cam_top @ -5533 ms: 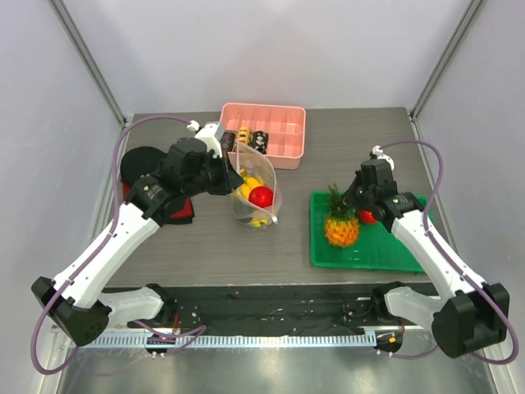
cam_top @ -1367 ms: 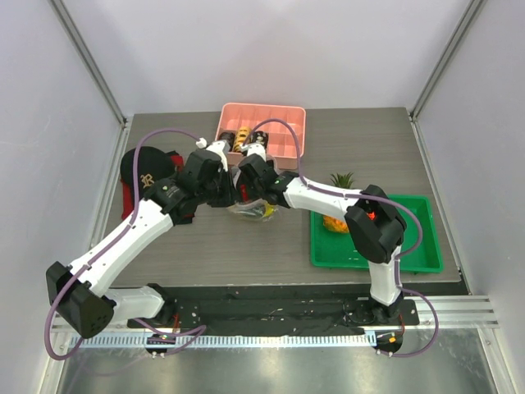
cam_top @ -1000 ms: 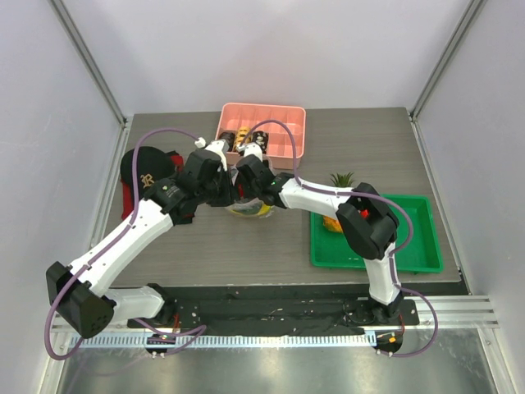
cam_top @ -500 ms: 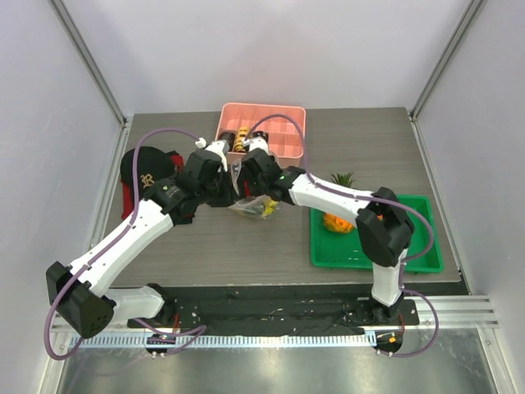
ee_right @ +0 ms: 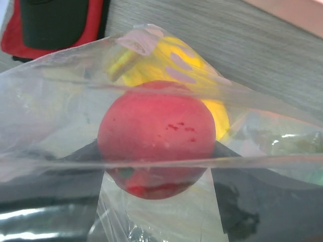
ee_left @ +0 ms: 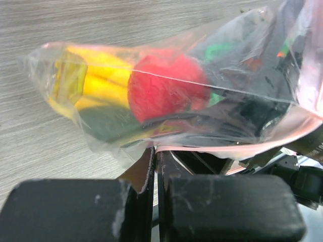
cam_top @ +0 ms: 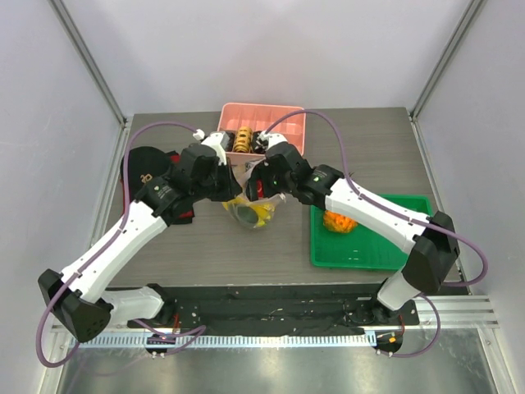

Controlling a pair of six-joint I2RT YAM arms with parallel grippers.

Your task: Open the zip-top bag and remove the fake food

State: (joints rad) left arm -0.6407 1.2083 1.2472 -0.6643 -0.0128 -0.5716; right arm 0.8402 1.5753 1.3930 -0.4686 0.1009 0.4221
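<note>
Desk: grey wood grain (cam_top: 353, 139) between pale walls, with a pink compartment tray (cam_top: 283, 131) at the back and a green tray (cam_top: 369, 254) on the right.
Done: we see the pineapple (cam_top: 338, 222) lying on the green tray, out of the zip-top bag (cam_top: 250, 212), whose mouth gapes open.
Bag: mid-desk, just in front of the pink tray, between the two arms.
Left pincer (ee_left: 155, 156): nearly closed, pinching the bag's rim film.
Right pincer (cam_top: 264, 185): reaching into the mouth, clamped around a red fruit (ee_right: 156, 136) with plastic around it.
Left to do: we judge the red fruit must come clear of the bag. The banana (ee_left: 96, 83) and a dark green piece (ee_left: 106, 123) lie inside.
Progress: we judge it under halfway.
</note>
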